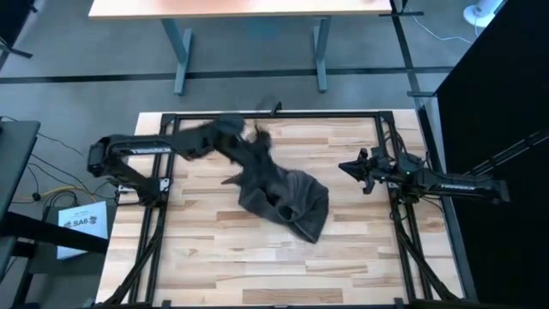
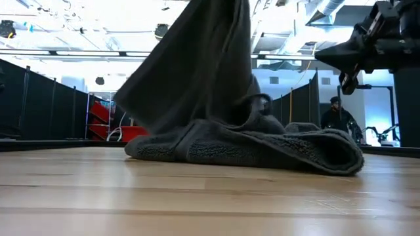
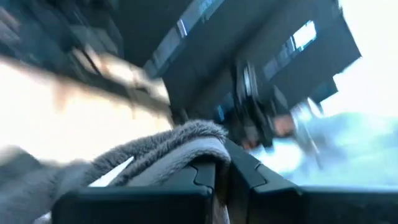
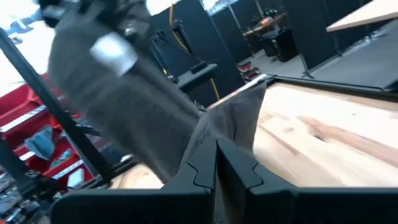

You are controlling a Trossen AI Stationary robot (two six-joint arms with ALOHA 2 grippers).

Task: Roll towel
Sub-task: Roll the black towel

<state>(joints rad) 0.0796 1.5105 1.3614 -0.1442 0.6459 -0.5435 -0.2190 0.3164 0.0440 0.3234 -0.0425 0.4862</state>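
Wooden table (image 1: pixel 214 257): towel (image 1: pixel 287 202) under left claw (image 1: pixel 257 137).

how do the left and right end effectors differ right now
The left end effector is shut on the towel, lifting one end off the table; the right end effector is shut on nothing. The left reaches over the table's middle; the right hangs by its own side edge. Both are dark, two-fingered and closed.

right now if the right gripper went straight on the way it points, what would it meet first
Probably the towel. The right gripper is shut, hangs above the table's right side and points toward the middle, where the left gripper holds the towel up. Its wrist view shows hanging cloth straight ahead, though depth is unclear.
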